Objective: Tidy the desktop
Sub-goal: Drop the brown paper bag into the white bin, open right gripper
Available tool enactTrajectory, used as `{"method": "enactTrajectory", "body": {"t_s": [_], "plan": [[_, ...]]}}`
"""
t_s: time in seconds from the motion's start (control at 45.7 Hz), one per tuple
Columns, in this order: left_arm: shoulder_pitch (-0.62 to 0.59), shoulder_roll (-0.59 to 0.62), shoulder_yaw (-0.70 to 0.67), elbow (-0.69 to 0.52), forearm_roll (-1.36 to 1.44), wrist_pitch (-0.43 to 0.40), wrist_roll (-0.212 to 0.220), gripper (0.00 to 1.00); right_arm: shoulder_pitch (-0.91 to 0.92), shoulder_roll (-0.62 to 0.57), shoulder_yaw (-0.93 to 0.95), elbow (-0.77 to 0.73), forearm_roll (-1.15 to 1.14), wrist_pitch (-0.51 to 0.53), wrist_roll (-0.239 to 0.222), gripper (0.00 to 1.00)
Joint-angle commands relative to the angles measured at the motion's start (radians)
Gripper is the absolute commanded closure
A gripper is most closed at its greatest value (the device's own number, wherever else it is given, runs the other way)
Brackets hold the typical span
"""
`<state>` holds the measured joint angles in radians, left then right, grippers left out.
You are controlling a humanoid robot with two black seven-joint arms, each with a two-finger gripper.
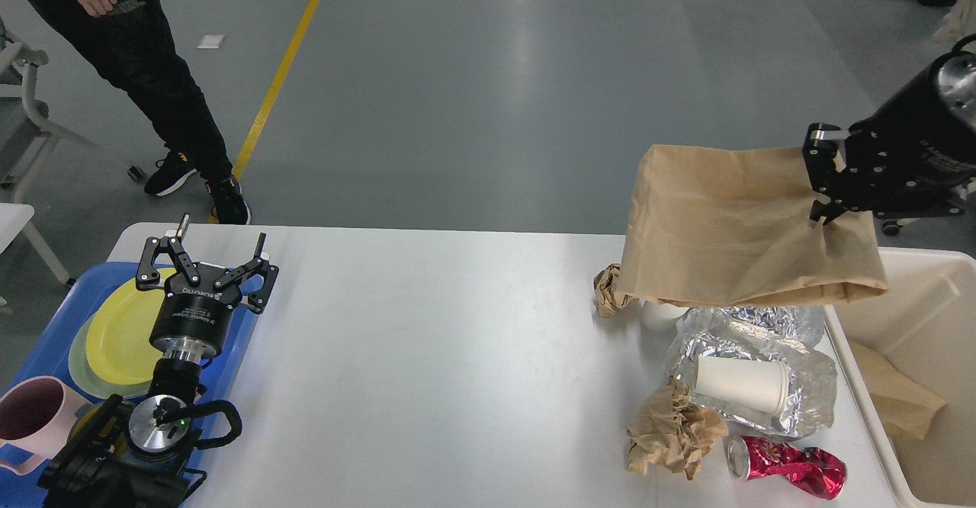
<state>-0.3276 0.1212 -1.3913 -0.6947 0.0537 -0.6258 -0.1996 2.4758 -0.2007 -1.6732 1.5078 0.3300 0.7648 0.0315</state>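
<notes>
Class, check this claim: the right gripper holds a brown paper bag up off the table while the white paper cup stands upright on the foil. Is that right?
Not quite. In the head view the cup lies on its side on the foil, not upright. The right gripper does hold the bag up off the table.

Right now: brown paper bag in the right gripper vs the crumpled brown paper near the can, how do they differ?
The paper bag is held off the desktop by the right gripper; the crumpled paper lies on the desktop, ungripped. The bag is mostly flat and smooth; the crumpled paper is wadded into a lump. The bag looks far larger. It hangs beside the cream bin; the wad sits by the red can. Both are tan-brown paper.
</notes>
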Motion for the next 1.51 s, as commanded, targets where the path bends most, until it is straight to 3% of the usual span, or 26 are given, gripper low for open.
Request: {"method": "enactTrajectory", "body": {"t_s": [0.0,0.306,0.328,0.591,0.788,1.006,1.247,1.488], "plan": [[0.001,0.0,0.0,0.0,0.0,-0.002,0.0,0.04,-0.004,-0.031,-0.057,-0.009,-0.035,-0.03,0.002,1.0],[0.001,0.0,0.0,0.0,0.0,-0.002,0.0,0.04,-0.254,-0.285,-0.079,-0.222,-0.046,-0.24,-0.015,1.0],[0.001,0.0,0.0,0.0,0.0,-0.002,0.0,0.04,-0.408,-0.334,-0.059,-0.353,-0.043,-0.278,-0.016,1.0],[0.001,0.0,0.0,0.0,0.0,-0.002,0.0,0.04,-0.928,-0.497,0.219,-0.719,-0.04,-0.435,-0.016,1.0],[0.001,0.0,0.0,0.0,0.0,-0.002,0.0,0.04,-1.303,-0.485,0.411,-1.04,-0.034,-0.498,-0.015,1.0],[0.001,0.0,0.0,0.0,0.0,-0.002,0.0,0.04,-1.649,-0.372,0.559,-1.305,-0.026,-0.575,-0.041,1.0],[0.001,0.0,0.0,0.0,0.0,-0.002,0.0,0.04,-1.75,-0.318,0.607,-1.339,-0.026,-0.656,-0.096,1.0],[0.001,0.0,0.0,0.0,0.0,-0.002,0.0,0.04,-1.825,-0.287,0.612,-1.338,-0.026,-0.659,-0.097,1.0]]}}
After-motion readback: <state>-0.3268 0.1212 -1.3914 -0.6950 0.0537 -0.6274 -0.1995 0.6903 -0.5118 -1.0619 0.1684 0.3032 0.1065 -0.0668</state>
